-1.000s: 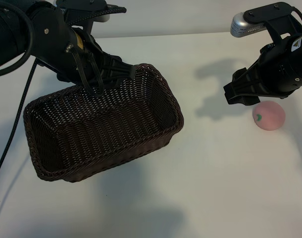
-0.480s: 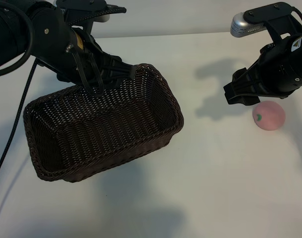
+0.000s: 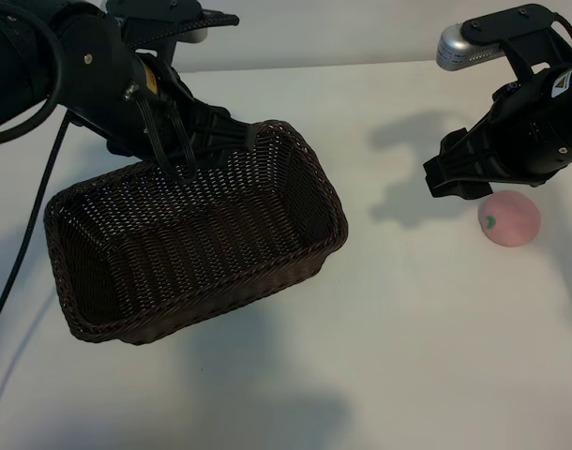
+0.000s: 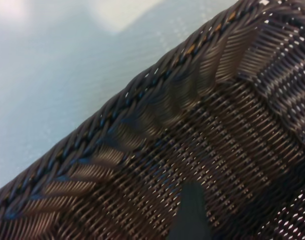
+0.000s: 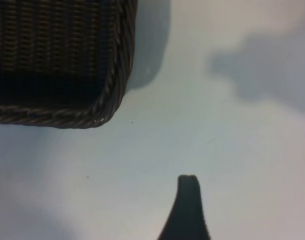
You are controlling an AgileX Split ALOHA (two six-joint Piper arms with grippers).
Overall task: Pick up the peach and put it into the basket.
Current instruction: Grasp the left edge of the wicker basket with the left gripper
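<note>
A: Where does the peach (image 3: 509, 218) lie?

B: On the white table (image 3: 408, 309), well apart from the basket (image 3: 197, 234), off past the basket's short end on the right arm's side. The right gripper (image 3: 452, 176) hangs just beside the peach, on the side that faces the basket, and well above it. It does not touch the fruit.

A: Is that gripper holding anything?

B: No. Its jaws stand spread and bare. In the right wrist view one dark fingertip (image 5: 187, 207) shows over bare table, with a rounded corner of the basket (image 5: 92, 60) farther off. The peach is not in that view.

A: And the left gripper (image 3: 188, 159)?

B: It hangs over the basket's far long rim. Its jaws are wide apart too. Whether they press on the wicker I cannot tell. The left wrist view looks straight into the basket (image 4: 202, 125), with one dark fingertip (image 4: 190, 210) in front of the weave inside.

A: What is in the basket?

B: Only its own dark brown weave shows, floor and sloping sides.

A: The surface around it?

B: A plain white tabletop with soft grey shadows from both arms and the basket. A black cable (image 3: 28, 244) runs down beside the basket, on the side away from the peach. A pale wall stands behind the table.
</note>
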